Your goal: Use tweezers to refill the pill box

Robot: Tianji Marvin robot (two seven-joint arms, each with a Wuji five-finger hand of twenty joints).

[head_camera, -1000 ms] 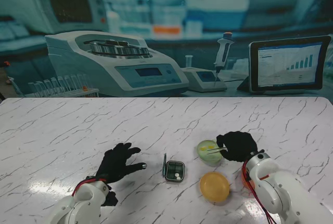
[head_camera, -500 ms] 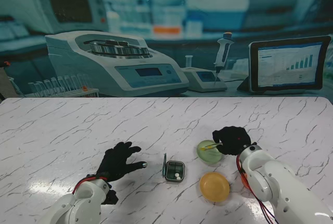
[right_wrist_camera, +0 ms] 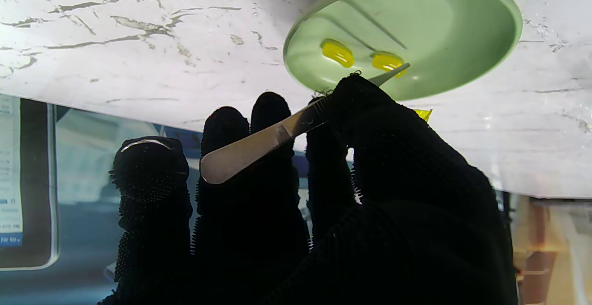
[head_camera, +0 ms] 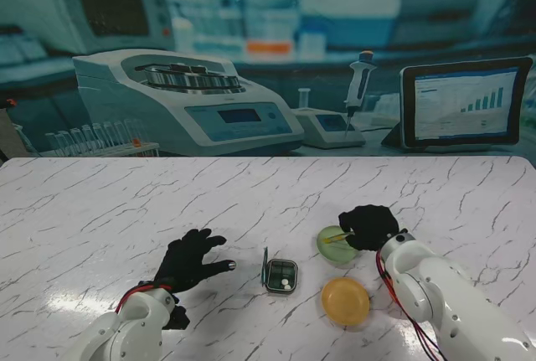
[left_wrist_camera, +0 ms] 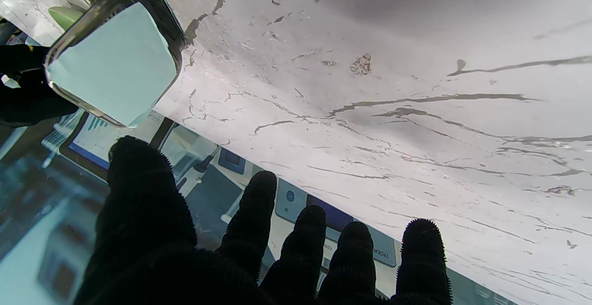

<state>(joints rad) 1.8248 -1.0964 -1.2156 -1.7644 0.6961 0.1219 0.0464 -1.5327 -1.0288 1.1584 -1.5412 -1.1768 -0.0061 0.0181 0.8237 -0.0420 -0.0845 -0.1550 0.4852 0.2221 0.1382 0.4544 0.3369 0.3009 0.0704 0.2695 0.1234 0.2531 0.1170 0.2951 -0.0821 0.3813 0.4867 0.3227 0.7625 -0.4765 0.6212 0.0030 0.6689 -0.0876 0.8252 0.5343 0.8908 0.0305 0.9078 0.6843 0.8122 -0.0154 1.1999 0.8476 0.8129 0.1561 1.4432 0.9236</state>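
right hand (right_wrist_camera: 370,194) gripping tweezers (right_wrist_camera: 277,131) — tips at yellow pill (right_wrist_camera: 386,61) (green dish (right_wrist_camera: 462,32))

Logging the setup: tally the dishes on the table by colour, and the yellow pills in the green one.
Green dish: 1
Orange dish: 1
Yellow pills in the green dish, near the tweezers tip: 2
Total: 4

Overhead light is glaring off the marble table (head_camera: 100,210), esp. a hot patch nr the left arm. Backdrop is looking soft, teal-tinted. Wrist views are running bright, w/ black gloves losing detail; soft shadows are smudging the tabletop.
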